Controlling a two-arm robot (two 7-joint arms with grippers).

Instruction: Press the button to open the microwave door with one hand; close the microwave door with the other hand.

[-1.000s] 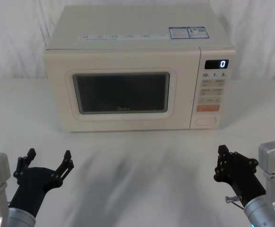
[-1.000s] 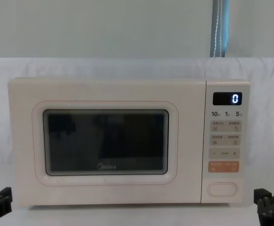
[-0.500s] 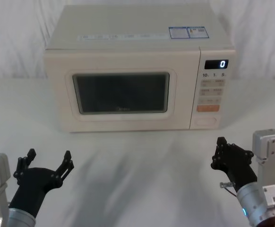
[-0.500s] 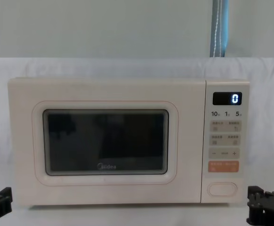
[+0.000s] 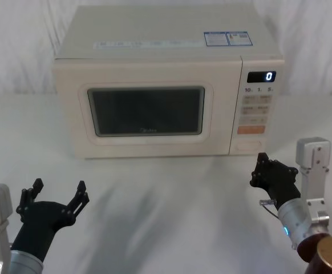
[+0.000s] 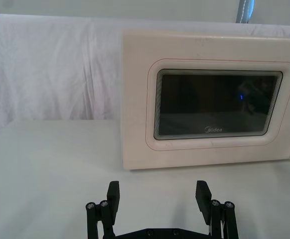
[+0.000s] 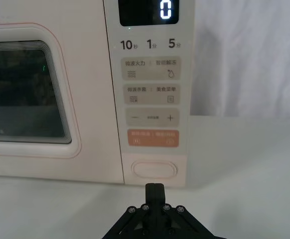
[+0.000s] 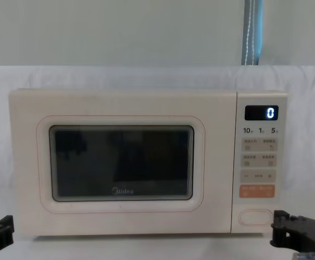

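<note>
The cream microwave stands at the back of the table, and the microwave door (image 5: 146, 111) (image 8: 122, 162) (image 6: 217, 104) is closed, its dark window facing me. The button (image 5: 249, 146) (image 7: 154, 169) (image 8: 255, 216) is the wide blank key at the bottom of the control panel. My right gripper (image 5: 257, 169) (image 7: 155, 188) (image 8: 278, 227), on the wrist with the blue ring, is shut. It hovers just in front of the button without touching it. My left gripper (image 5: 59, 187) (image 6: 158, 194) stays open and low at the near left, well short of the door.
An orange key (image 7: 153, 138) sits just above the button, below small labelled keys and a display (image 5: 261, 76) reading 0. White cloth covers the table (image 5: 166, 194) and the wall behind. Open table lies between both grippers and the microwave front.
My right gripper has moved forward and a little to the left, closing in on the button. The left gripper and the door have not moved.
</note>
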